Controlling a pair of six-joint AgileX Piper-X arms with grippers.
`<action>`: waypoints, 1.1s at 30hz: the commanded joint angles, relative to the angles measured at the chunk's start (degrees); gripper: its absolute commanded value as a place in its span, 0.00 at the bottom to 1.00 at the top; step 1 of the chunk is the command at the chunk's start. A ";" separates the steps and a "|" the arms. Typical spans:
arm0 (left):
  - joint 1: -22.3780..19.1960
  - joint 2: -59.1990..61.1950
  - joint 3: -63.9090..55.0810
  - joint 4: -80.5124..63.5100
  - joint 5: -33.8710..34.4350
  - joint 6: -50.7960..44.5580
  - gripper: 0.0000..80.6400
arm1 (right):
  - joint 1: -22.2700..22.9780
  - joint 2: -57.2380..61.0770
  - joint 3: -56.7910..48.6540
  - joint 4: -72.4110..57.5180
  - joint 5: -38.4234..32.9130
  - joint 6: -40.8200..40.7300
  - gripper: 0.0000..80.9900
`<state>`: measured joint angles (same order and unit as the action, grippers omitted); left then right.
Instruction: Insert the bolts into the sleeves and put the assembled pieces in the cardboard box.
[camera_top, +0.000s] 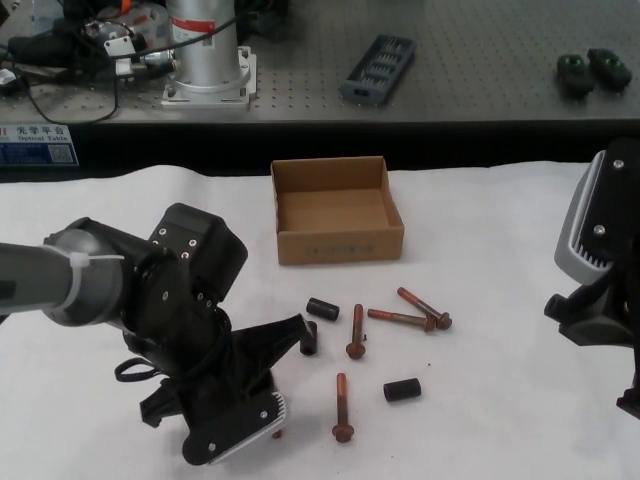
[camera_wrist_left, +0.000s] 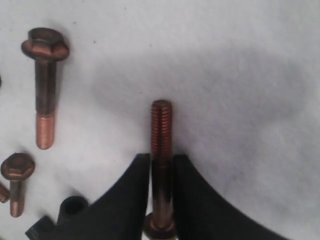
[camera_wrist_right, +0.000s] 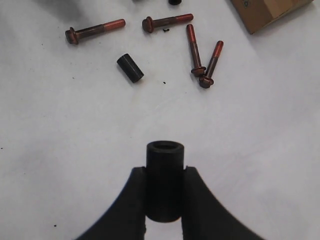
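Copper-toned bolt is wanting its thread tip lined up w/ the bore of the black sleeve, axes matching, before pushing in slowly, I'm judging. Left jaws are open around the bolt's shank, thread end sticking out fwd, near the bench's near-left corner. Right jaws are pinching the sleeve, bore facing out, by the right edge.

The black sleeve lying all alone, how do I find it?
Find the open brown cardboard box on the white cloth. Come towards the arms past the copper-coloured metal bolts. The short black cylindrical sleeve lies there touching nothing; the other two loose sleeves sit together by the left arm.
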<state>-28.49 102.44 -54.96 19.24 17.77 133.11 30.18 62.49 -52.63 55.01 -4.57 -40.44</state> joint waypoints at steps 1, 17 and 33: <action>0.01 1.97 1.41 4.75 0.13 0.92 0.46 | 0.09 -0.86 -0.07 -0.48 -0.25 -0.35 0.04; 0.01 0.29 1.41 4.75 -0.70 -48.26 0.60 | 0.09 -0.86 -0.07 3.84 -0.25 -0.35 0.04; -2.85 -8.06 1.41 1.93 -0.75 -147.88 0.60 | 0.09 -0.86 -0.07 7.35 -0.25 7.40 0.04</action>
<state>-31.15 95.03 -53.52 22.13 17.34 0.79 30.18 62.49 -52.63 61.60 -4.57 -33.38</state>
